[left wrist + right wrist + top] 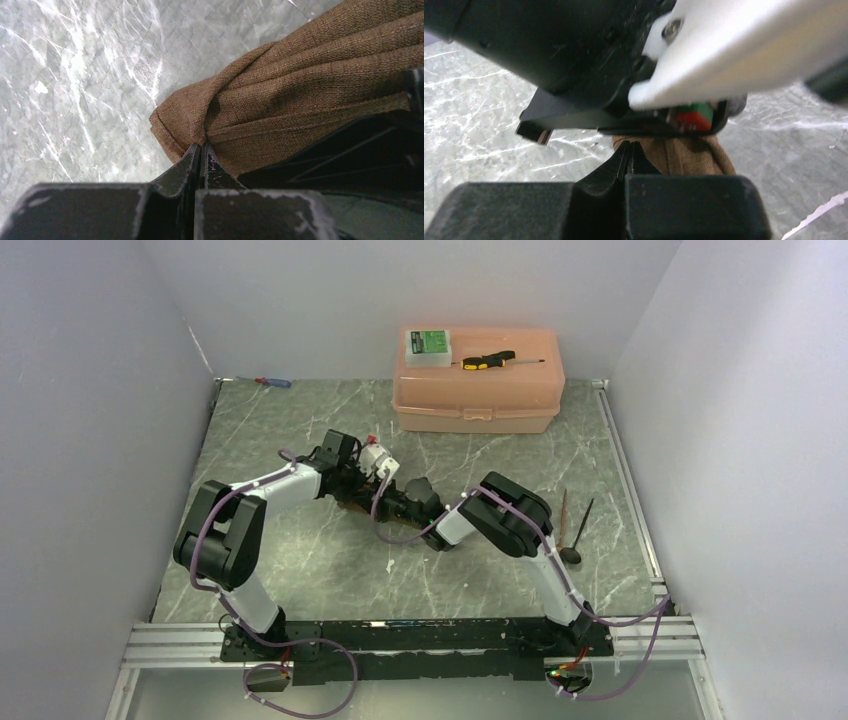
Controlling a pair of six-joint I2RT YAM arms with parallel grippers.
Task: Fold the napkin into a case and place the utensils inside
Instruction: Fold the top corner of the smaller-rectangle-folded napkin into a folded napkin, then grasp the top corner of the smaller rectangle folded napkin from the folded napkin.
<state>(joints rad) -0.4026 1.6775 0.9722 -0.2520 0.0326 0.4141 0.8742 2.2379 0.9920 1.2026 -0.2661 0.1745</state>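
At the desk (320, 575) centre the napkin (310, 85) is held bunched; no case is formed yet. A corner fold is clamped by the shut left tool (201, 147). The right tool (629, 147) is shut at the cloth edge, grip unconfirmed. The utensils (572, 553) are left aside, uninserted.

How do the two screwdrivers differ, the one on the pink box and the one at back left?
The yellow-and-black screwdriver lies on the pink box, on its lid; the blue-and-red screwdriver lies on the table at the back-left corner. The yellow-and-black one shows longer in the top view than the blue-and-red one. Both lie flat, roughly crosswise.
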